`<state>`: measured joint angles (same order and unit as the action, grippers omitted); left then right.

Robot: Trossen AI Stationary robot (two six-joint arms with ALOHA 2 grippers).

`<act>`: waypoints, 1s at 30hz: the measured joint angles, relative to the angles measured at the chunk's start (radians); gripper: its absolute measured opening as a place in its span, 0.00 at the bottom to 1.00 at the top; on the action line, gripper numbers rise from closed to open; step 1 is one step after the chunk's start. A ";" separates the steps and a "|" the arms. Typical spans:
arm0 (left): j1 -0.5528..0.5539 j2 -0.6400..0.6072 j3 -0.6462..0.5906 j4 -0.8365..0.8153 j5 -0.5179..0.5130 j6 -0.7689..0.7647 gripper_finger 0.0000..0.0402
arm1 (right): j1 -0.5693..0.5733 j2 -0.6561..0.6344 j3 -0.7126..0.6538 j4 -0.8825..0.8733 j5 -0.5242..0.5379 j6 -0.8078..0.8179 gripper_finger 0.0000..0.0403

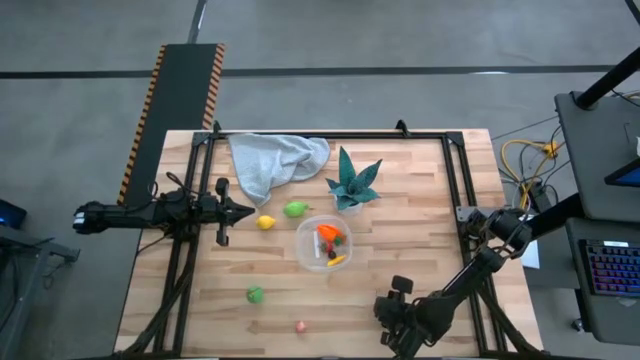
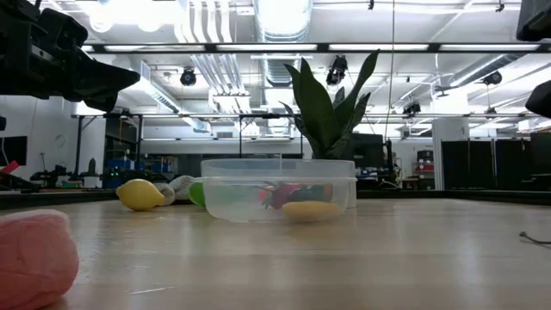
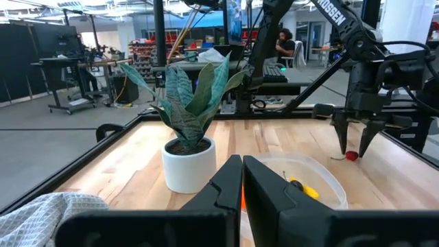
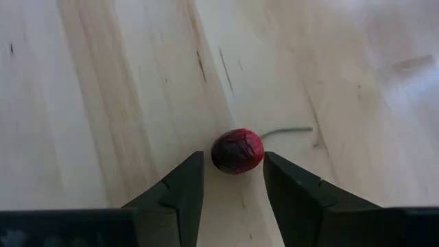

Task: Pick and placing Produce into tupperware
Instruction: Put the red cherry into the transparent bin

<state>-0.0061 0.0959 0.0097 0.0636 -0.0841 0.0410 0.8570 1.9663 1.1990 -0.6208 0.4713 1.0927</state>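
Note:
A small red cherry point(image 4: 237, 151) with a thin stem lies on the wood near the table's front right. My right gripper point(image 4: 233, 171) hangs over it, pointing steeply down, open, one finger on either side of the cherry and no touch showing; the left wrist view shows the same gripper point(image 3: 357, 143) and cherry point(image 3: 351, 156). The round clear tupperware point(image 1: 325, 243) at mid-table holds orange, red and yellow pieces. A lemon point(image 1: 266, 222), two green pieces point(image 1: 295, 209) point(image 1: 256, 294) and a pink piece point(image 1: 300, 326) lie loose. My left gripper point(image 1: 245, 211) waits shut at the left.
A teal spiky plant in a white pot point(image 1: 352, 185) stands just behind the tupperware. A pale crumpled cloth point(image 1: 275, 160) lies at the far edge. Black frame rails point(image 1: 455, 180) run along the table's sides. A person point(image 3: 282, 44) sits far off in the room.

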 joint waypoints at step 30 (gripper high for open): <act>0.000 0.000 0.000 0.000 0.000 0.000 0.00 | -0.046 -0.002 -0.012 0.037 -0.052 0.070 0.48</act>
<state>-0.0063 0.0959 0.0101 0.0635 -0.0837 0.0406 0.8108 1.9648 1.1870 -0.5842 0.4194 1.1629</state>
